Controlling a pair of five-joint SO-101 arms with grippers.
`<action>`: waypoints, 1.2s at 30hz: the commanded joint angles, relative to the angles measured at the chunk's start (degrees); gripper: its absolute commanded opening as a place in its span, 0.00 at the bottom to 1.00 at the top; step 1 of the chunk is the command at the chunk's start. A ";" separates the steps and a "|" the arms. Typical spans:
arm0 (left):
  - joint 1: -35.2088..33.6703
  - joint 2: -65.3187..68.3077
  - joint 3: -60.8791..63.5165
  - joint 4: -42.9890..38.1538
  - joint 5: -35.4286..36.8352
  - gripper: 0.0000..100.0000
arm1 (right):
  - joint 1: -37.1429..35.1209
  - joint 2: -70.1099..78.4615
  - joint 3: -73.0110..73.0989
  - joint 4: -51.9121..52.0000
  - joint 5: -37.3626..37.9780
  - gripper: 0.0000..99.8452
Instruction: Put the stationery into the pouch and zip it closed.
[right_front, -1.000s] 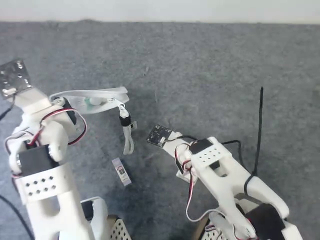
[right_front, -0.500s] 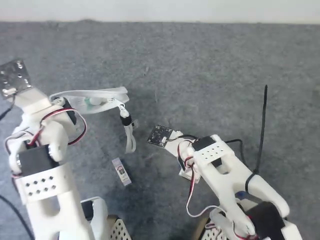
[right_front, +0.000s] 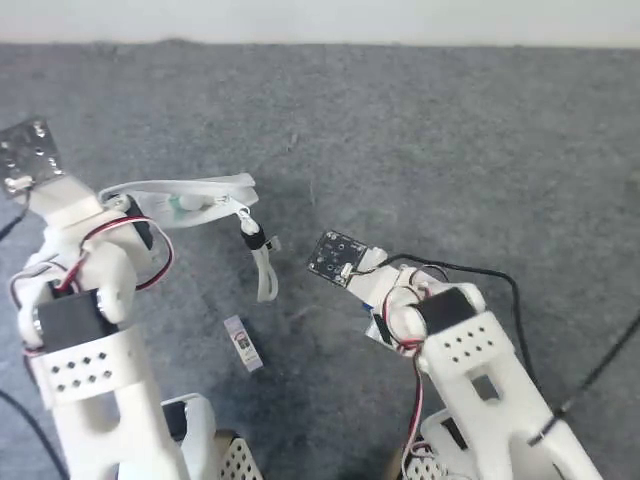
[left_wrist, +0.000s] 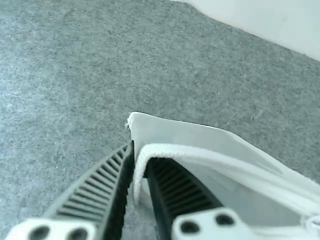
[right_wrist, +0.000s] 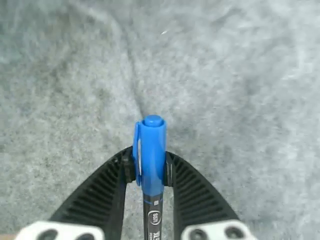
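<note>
Blue-capped pen (right_wrist: 151, 150) sits clamped tight in your right jaws, its long axis running along them, cap end pointing out past the tips. It hangs over the grey table (right_front: 450, 150), well apart from the white pouch (left_wrist: 210, 145). Your left jaws pinch the pouch's edge, nearly closed.

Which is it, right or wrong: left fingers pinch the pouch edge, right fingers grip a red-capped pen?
Wrong on colour: the right wrist view shows the pen in the right fingers has a blue cap, not red. The left fingers do pinch the pouch edge.
</note>
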 joint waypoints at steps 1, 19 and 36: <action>-0.44 -0.09 -1.01 -2.46 0.26 0.01 | 0.84 -6.11 -1.41 0.84 -1.14 0.01; -0.44 -0.09 -0.92 -2.37 0.35 0.01 | 0.48 -22.37 -16.62 4.79 -6.95 0.01; -0.44 -0.09 -0.92 -2.37 0.44 0.01 | -8.04 -26.24 -18.37 -8.31 -6.07 0.01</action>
